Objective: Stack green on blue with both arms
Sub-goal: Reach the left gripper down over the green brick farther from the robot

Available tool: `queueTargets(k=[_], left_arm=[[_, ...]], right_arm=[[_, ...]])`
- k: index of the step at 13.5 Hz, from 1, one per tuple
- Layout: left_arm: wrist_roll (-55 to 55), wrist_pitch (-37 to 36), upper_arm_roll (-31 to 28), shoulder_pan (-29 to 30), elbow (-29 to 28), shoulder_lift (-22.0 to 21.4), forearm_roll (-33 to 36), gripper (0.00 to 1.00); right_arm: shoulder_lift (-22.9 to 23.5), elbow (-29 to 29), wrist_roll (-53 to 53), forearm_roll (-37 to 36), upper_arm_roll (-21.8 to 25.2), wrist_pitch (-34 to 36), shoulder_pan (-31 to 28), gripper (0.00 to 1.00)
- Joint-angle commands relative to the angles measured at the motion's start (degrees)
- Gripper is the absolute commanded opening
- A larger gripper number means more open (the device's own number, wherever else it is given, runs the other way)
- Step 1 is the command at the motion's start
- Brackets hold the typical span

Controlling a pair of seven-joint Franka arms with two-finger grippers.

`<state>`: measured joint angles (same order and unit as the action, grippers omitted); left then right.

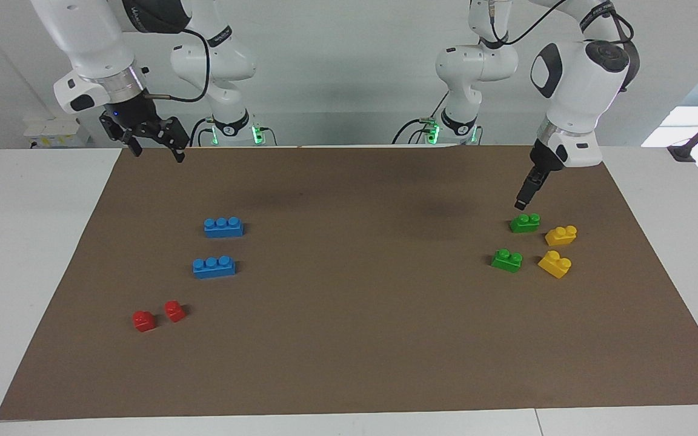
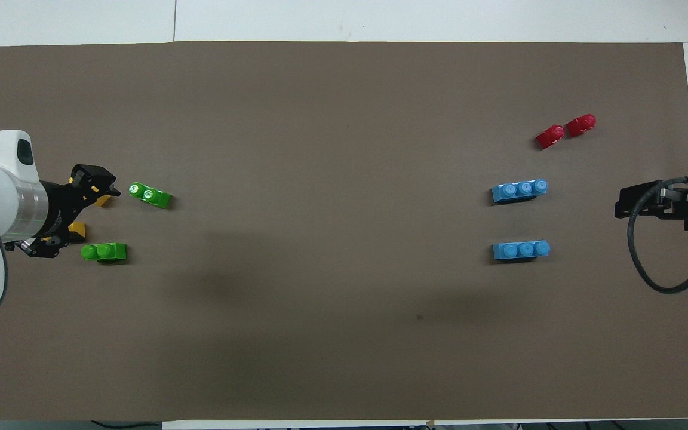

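left pincer (image 1: pixel 523 203) | open, empty | well above green and yellow bricks, not touching

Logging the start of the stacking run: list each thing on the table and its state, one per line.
Left tool: open, empty, in the air well above the green and yellow bricks.
Right tool: open, empty, waiting over the mat's edge.
Green brick nearer the robots: on the mat, studs up, untouched.
Other green brick: on the mat, unstacked.
Blue bricks: flat, nothing on them.
Yellow bricks: on the mat.
Red bricks: side by side.
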<state>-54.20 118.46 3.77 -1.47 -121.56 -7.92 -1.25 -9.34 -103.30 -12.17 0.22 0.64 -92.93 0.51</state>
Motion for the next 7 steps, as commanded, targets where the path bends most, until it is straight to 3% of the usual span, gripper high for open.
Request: queueTargets(k=[1,4,7], left_arm=[[-6.95,5.54,-0.87,-1.44,-2.00,3.43,0.01,1.00],[-14.16,11.61,-0.87,-1.44,-2.71,7.64,0.19,1.00],[-14.61,14.34,-0.87,-0.47,-1.93,11.07,0.19,1.00]], right_arm=[[-0.85,-0.58,-0.84,-0.48,-0.20,0.03,-0.42,1.00],[-0.85,-0.58,-0.84,-0.48,-0.20,0.03,-0.42,1.00],[-0.85,-0.58,-0.57,-0.48,-0.11,0.03,-1.03,1.00]])
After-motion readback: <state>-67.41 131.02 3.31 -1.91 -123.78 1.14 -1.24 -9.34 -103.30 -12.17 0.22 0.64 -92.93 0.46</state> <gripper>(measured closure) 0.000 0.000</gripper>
